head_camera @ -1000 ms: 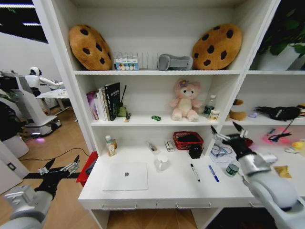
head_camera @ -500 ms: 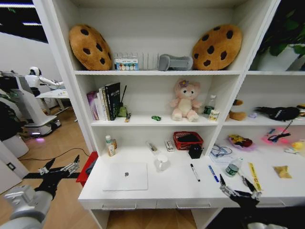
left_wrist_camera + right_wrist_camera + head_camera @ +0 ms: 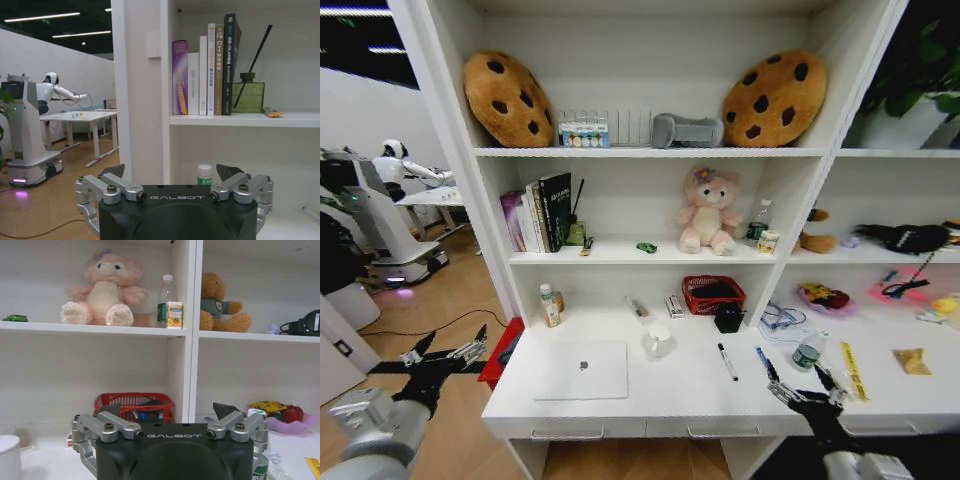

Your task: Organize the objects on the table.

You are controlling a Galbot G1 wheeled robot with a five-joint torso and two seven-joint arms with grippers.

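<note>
1. Along the front edge of the counter, my right hand hangs low with its fingers spread wide and nothing between them. One second ago it was raised near the red wire basket; half a second ago it had already dropped to the front edge, and now it sits slightly nearer the blue marker.
2. I use the silver laptop as my landmark. It lies closed and flat on the counter, apple logo up, unchanged across all three head views.
3. Just right of the laptop stands a white mug. Farther right lies the black marker, then the blue marker, then the clear green-labelled bottle. None has shifted.
4. Up and right of the laptop, on the shelf above, the tiny green toy rests beside a pink plush bear.
5. Well left of the laptop, off the counter's end, my left hand stays parked in the air, fingers wide, holding nothing.
6. My reading: the right hand has come down without carrying anything, so no object has been organized yet. Its new spot beside the blue marker and bottle suggests a pick there, though I cannot confirm which.
</note>
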